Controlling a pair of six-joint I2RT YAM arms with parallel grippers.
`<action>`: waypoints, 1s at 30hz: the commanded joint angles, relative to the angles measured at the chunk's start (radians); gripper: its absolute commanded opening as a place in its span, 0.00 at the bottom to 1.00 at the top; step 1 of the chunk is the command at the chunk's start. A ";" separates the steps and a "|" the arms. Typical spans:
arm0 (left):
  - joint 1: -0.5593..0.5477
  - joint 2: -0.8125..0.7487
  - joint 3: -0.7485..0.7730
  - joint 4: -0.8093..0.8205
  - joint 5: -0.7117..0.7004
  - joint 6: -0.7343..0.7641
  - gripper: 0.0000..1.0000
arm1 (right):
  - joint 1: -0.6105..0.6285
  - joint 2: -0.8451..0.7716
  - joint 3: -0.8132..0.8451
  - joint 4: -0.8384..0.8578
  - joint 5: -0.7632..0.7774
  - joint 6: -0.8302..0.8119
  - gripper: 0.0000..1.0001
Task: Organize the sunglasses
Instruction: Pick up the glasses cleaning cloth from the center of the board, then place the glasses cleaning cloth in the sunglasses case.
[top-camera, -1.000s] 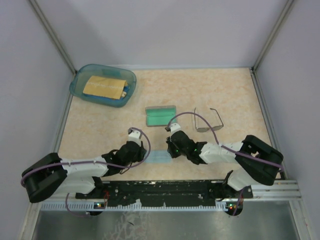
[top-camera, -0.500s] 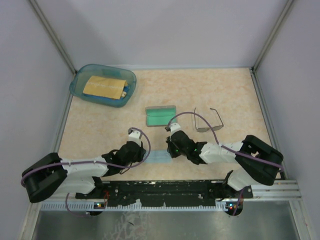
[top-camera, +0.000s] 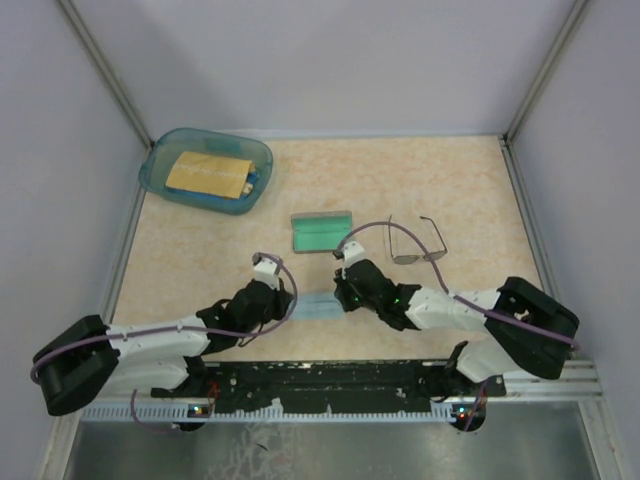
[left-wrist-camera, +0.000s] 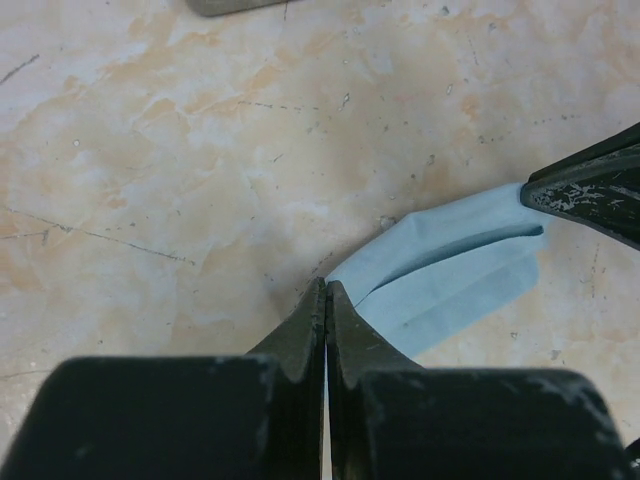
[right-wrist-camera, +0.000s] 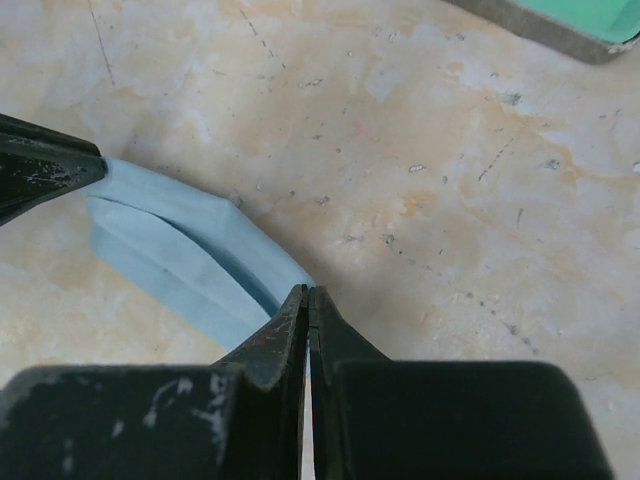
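Observation:
The sunglasses (top-camera: 415, 245) lie open on the table right of centre, with no gripper touching them. A light blue cloth (top-camera: 318, 305) hangs folded between my two grippers. My left gripper (top-camera: 293, 301) is shut on the cloth's left corner (left-wrist-camera: 450, 270), and its tips (left-wrist-camera: 326, 287) meet at the fabric edge. My right gripper (top-camera: 341, 298) is shut on the opposite corner (right-wrist-camera: 180, 255), jaws pressed together (right-wrist-camera: 307, 292). Each wrist view shows the other gripper's dark fingers (left-wrist-camera: 590, 190) (right-wrist-camera: 40, 165) at the far end of the cloth.
A grey case with teal lining (top-camera: 321, 231) lies open just beyond the cloth, its edge visible in the right wrist view (right-wrist-camera: 560, 20). A blue plastic bin (top-camera: 205, 170) holding a tan packet stands at the back left. White walls close in three sides.
The left gripper has closed on the cloth. Both arms have risen a little, carrying the cloth with them so that it now sags folded between them.

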 joint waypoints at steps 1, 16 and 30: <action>0.004 -0.042 0.015 0.021 -0.008 0.031 0.00 | -0.005 -0.088 -0.013 0.062 0.044 -0.033 0.00; 0.004 -0.155 0.053 0.096 -0.029 0.140 0.00 | -0.007 -0.278 -0.012 0.024 0.128 -0.104 0.00; 0.008 -0.131 0.116 0.186 -0.081 0.247 0.00 | -0.012 -0.339 0.009 0.035 0.246 -0.133 0.00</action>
